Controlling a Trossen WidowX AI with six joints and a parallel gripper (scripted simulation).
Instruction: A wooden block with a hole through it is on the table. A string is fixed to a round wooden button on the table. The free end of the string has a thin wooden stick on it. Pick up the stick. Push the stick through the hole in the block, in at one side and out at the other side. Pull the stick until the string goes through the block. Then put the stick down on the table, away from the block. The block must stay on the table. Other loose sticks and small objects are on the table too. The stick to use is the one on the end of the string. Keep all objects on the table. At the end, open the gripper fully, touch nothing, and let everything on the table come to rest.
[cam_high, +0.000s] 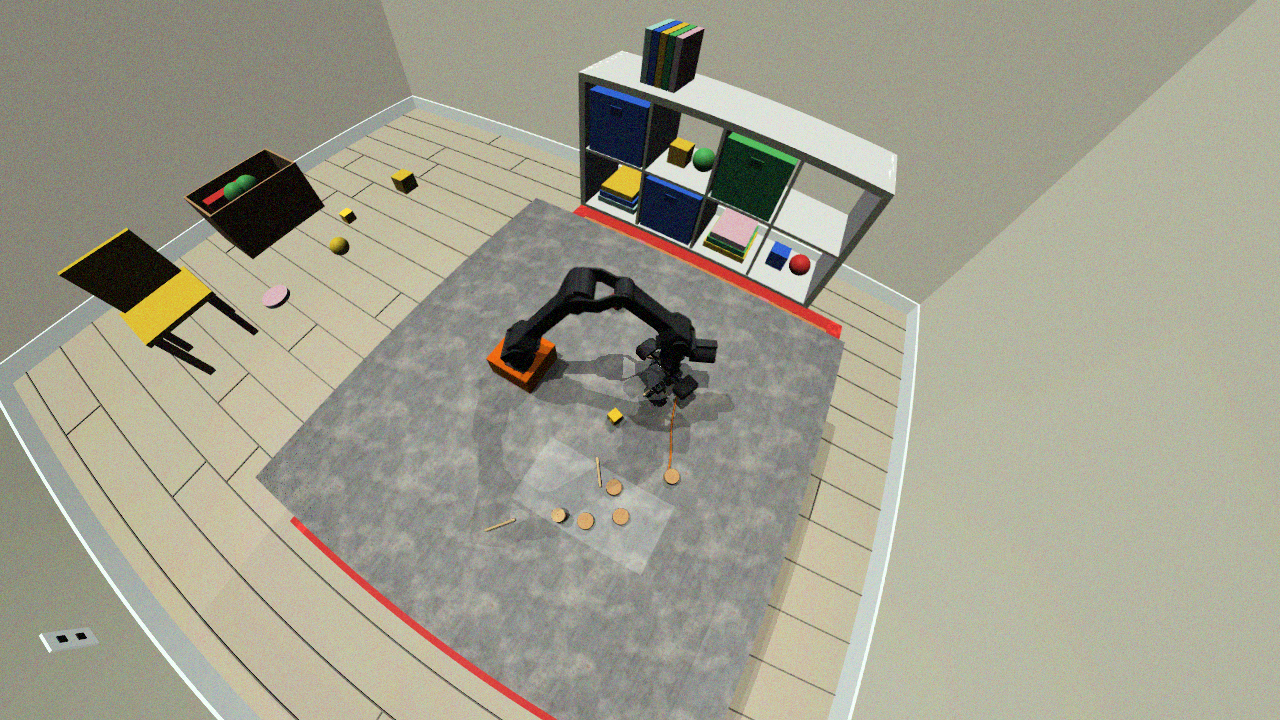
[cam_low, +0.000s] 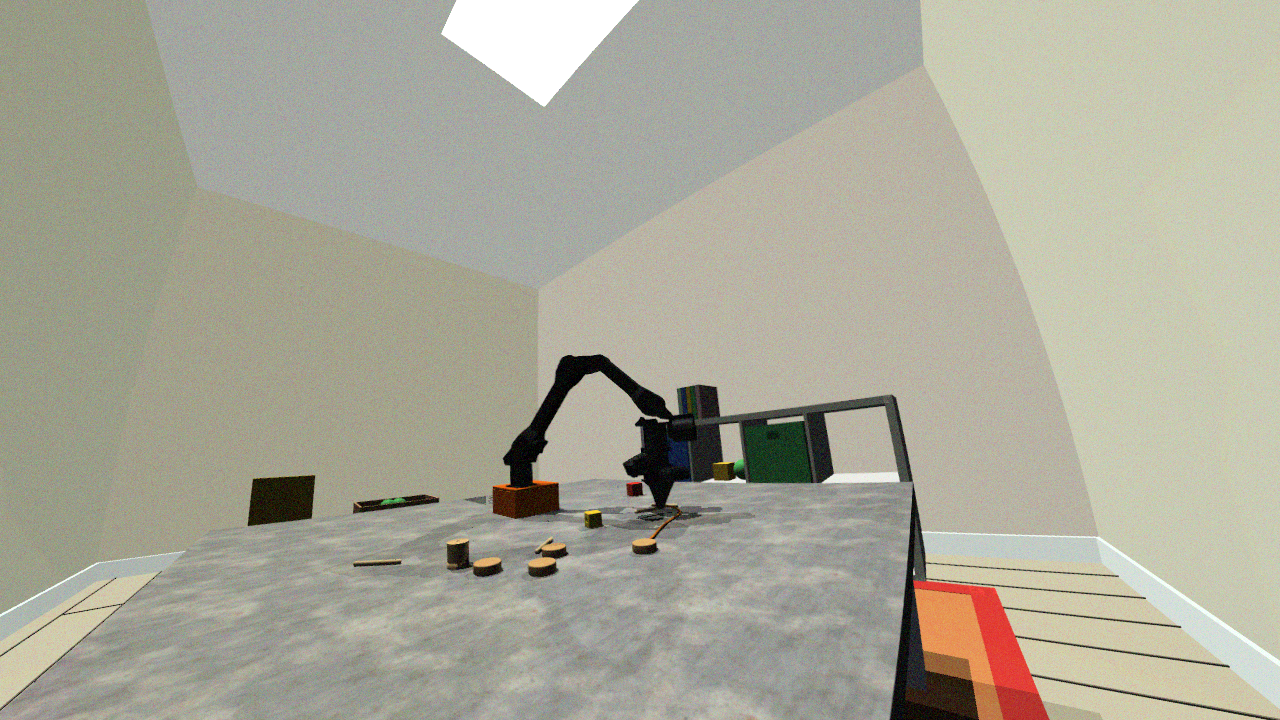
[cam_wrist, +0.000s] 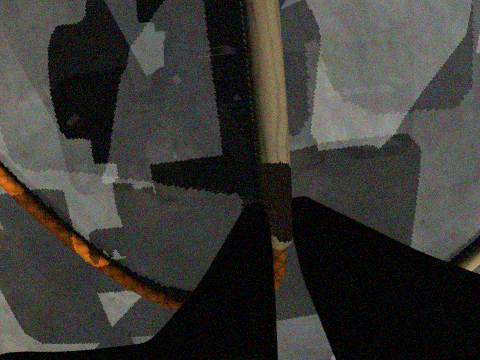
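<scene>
Item: jaws (cam_high: 657, 397) (cam_low: 661, 506), pinching the stick (cam_wrist: 272, 100) near its string end, low over the desk (cam_high: 402, 465) (cam_low: 447, 644). String (cam_high: 671, 438) (cam_low: 665, 524) (cam_wrist: 45, 216): leads to its button (cam_high: 671, 477) (cam_low: 644, 546), six o'clock from the jaws, top view. Advice: keep slack; align the stick's free tip with the hole before pushing.
</scene>
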